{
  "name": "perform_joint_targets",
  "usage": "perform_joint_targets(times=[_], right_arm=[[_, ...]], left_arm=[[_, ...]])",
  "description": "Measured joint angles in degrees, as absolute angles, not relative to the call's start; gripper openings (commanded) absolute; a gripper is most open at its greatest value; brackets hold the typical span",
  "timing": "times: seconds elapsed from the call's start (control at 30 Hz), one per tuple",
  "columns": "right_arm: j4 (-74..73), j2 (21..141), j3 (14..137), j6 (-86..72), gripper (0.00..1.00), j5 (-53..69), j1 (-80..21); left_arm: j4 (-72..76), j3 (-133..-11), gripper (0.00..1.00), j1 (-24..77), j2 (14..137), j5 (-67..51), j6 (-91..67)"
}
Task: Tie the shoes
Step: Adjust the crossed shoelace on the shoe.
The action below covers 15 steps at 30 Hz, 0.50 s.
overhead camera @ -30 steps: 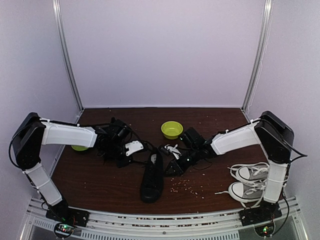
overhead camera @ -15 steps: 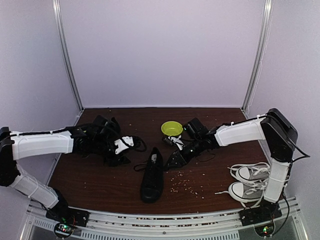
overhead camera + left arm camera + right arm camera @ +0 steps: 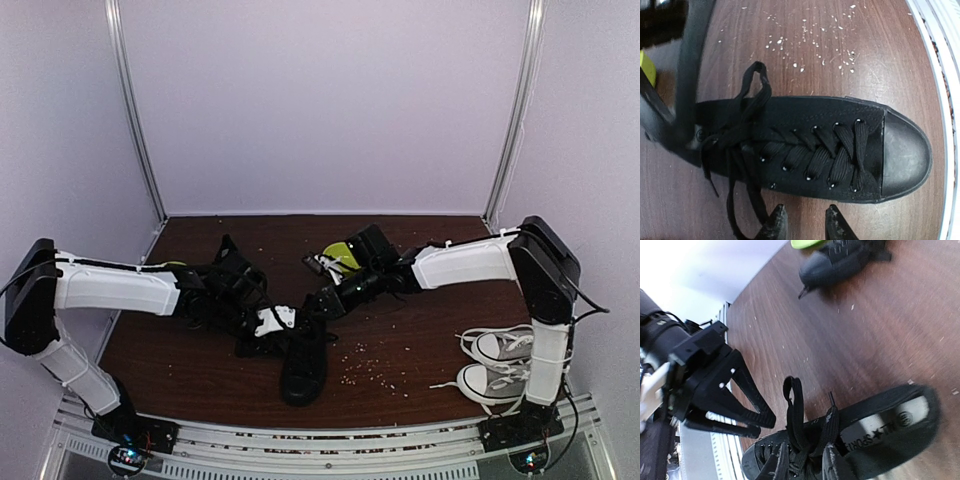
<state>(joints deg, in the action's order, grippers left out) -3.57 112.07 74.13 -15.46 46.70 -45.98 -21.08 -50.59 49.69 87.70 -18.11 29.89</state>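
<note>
Two arms of mine reach in over the brown table (image 3: 430, 320) and meet above one black shoe (image 3: 303, 362). It lies near the middle of the wood, toe toward the near edge and heel toward the back wall. The other black shoe (image 3: 840, 260) shows only in my right wrist view, farther off beside something green; from above, my left arm covers it. The grey-and-white sneakers (image 3: 495, 365) sit by the right near edge, well apart and no concern of mine. A green bowl (image 3: 345, 252) stands just behind my right wrist.

I judge the step in hand to be the finish of the knot on the middle shoe: tightening the loose bow. The laces (image 3: 825, 150) run through every eyelet, flat and snug down to the smooth toe cap (image 3: 905, 152). At the tongue they are knotted. One loop (image 3: 752, 82) stands out to each side and short ends trail off, in a loose bow.

My left gripper (image 3: 804, 222) hovers just beside the shoe's flank, its fingers a little parted over bare wood and holding nothing. My right gripper (image 3: 802, 460) sits at the collar, fingers apart with lace strands between them. I cannot tell whether it pinches them or merely straddles them.

Next, I think, each gripper needs its own loop of the bow, caught and drawn outward so the knot pulls tight. Black limp cord on black canvas will be hard to single out. Pale crumbs (image 3: 365, 372) dot the wood beside the shoe.
</note>
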Motion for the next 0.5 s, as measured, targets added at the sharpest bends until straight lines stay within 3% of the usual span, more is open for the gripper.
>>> perform_joint_targets(times=[0.5], right_arm=[[-4.49, 115.85, 76.66, -17.15, 0.27, 44.77, -47.18]], left_arm=[[-20.97, -54.13, 0.41, 48.38, 94.28, -10.0, 27.7]])
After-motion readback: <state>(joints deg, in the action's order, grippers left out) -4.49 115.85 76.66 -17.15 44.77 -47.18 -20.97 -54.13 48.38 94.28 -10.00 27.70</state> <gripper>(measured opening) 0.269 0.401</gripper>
